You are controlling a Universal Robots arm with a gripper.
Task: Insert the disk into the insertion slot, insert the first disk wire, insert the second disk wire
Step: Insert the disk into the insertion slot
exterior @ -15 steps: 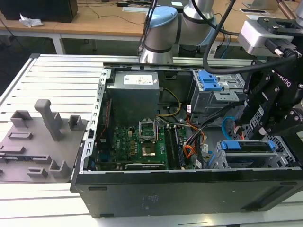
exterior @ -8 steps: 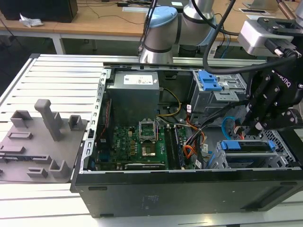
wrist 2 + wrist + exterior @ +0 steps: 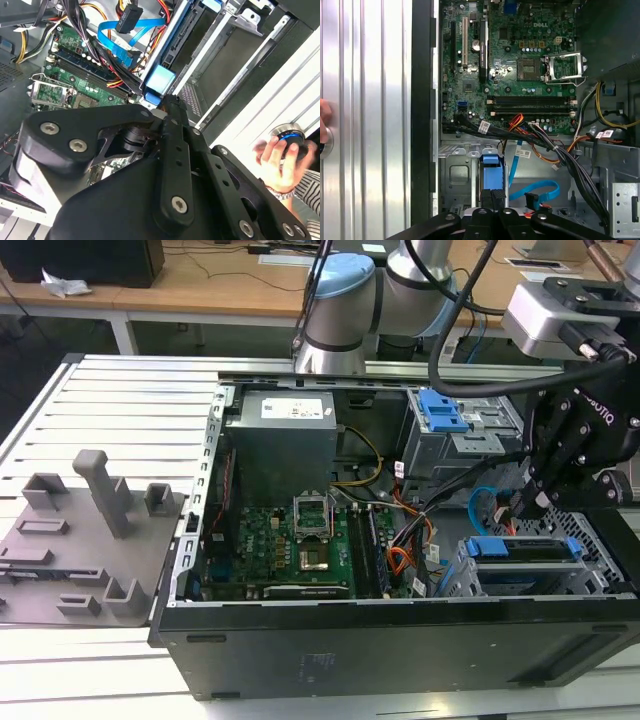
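One relation matters most here: the disk [image 3: 525,548] lies directly under the gripper [image 3: 528,505]. It sits in the slot [image 3: 590,575] at the exterior view's right end of the case [image 3: 400,640]; its blue edge runs along the slot from that view's left to its right.

In the first wrist view the gripper [image 3: 493,194] has its two fingers pressed together, with nothing visible between them. The tips come right up to the blue frame of the disk [image 3: 490,169]; I cannot tell if they touch it or stand just above it. I judge the disk to be seated or almost seated; how deep it sits is not clear.

The second wire [image 3: 540,189] lies loose just beside the slot [image 3: 454,175], on the side of the motherboard [image 3: 520,65]. In the second wrist view its dark connector [image 3: 127,19] hangs free, plugged into nothing that I can see.

The orange and black bundle [image 3: 555,150] crosses between the motherboard and the slot, near this wire; it could get in the way. The taller cage [image 3: 450,430] stands well apart. A person's hand [image 3: 280,152] rests on a knob [image 3: 290,136] outside the case.
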